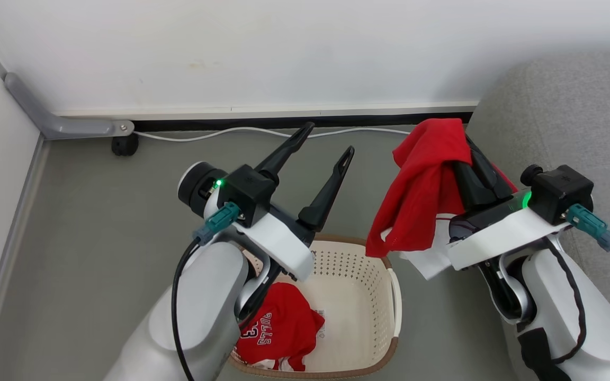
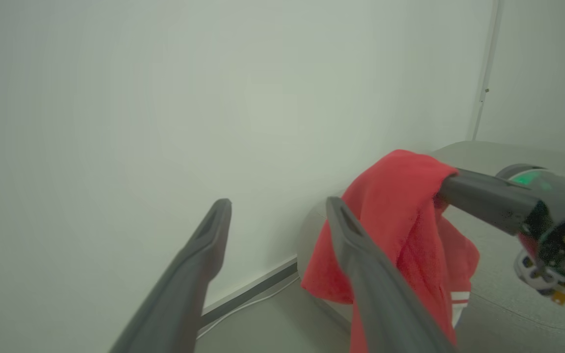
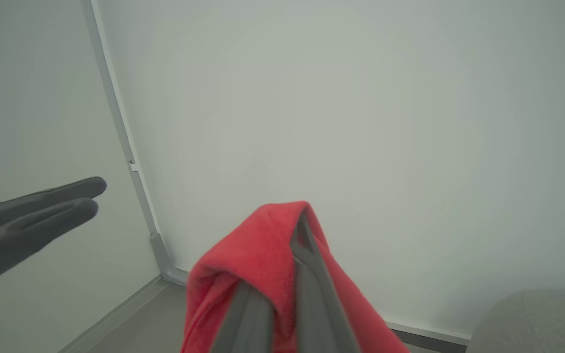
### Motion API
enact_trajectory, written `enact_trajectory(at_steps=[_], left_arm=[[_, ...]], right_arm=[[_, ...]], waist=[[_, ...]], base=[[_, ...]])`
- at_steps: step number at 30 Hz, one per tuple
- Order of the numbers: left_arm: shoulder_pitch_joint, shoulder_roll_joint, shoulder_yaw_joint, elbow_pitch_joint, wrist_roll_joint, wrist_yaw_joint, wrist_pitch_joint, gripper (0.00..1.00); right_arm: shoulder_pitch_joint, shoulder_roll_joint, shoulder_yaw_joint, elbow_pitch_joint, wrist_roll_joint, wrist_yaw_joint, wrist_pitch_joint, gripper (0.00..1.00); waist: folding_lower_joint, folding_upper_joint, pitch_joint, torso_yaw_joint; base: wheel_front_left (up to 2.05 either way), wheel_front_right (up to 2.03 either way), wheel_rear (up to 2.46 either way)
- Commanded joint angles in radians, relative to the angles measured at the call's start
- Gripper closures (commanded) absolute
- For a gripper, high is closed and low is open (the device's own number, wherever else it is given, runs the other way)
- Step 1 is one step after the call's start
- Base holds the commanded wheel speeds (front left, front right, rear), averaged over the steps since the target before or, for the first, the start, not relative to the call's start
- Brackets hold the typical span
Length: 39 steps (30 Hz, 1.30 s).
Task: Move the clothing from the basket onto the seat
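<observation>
Right claw (image 1: 470, 159) is up high, squeezed narrow on a bright red fabric garment (image 1: 421, 180) with white trim. The cloth drapes over both dark fingers and hangs in loose folds, clear of the cream perforated plastic laundry basket (image 1: 355, 270), with its lowest hem hovering above the basket's far right corner. From the right wrist view, the fabric (image 3: 263, 245) bunches right over the fingertips, so the grip looks secure.

Left claw (image 1: 330, 138) is spread wide and holds nothing. It is poised above the basket's far left side, pointing at the white wall.

Down in the basket lies a crumpled red jersey with white lettering (image 1: 278, 328), in the near left part and half hidden behind the pale left forearm.

The large grey woven-fabric sofa (image 1: 564, 116) rises just to the right of the hanging garment, and the left wrist view shows its rounded edge (image 2: 488, 157) right behind the cloth.

By my reading this is the carry: one piece is out and one waits. The next move calls for a swing of the right arm further right, over the cushion, then a dip until the cloth rests there, and only then a release. The dangling hem could drag or snag on the basket's white handle (image 1: 396, 301). After that the jersey needs fetching, and the left claw looks well placed for it.
</observation>
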Motion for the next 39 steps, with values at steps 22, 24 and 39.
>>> enact_trajectory(at_steps=[22,24,39], left_arm=[[0.112,0.012,-0.086,0.018,-0.025,-0.019,-0.005,0.0],[0.114,0.012,-0.096,0.015,-0.031,-0.019,-0.005,0.0],[0.13,0.032,-0.118,-0.02,-0.048,-0.019,-0.005,0.0]], right_arm=[[0.054,-0.013,-0.135,-0.106,-0.013,0.004,-0.006,1.0],[0.058,-0.017,-0.145,-0.114,-0.014,0.004,-0.006,1.0],[0.099,-0.026,-0.207,-0.171,-0.014,0.004,-0.006,1.0]], waist=[[0.0,-0.0001,-0.071,-0.288],[0.0,-0.0001,-0.078,-0.314],[0.0,-0.0001,-0.084,-0.518]], base=[[0.0,0.0,0.0],[0.0,0.0,0.0],[0.0,0.0,0.0]])
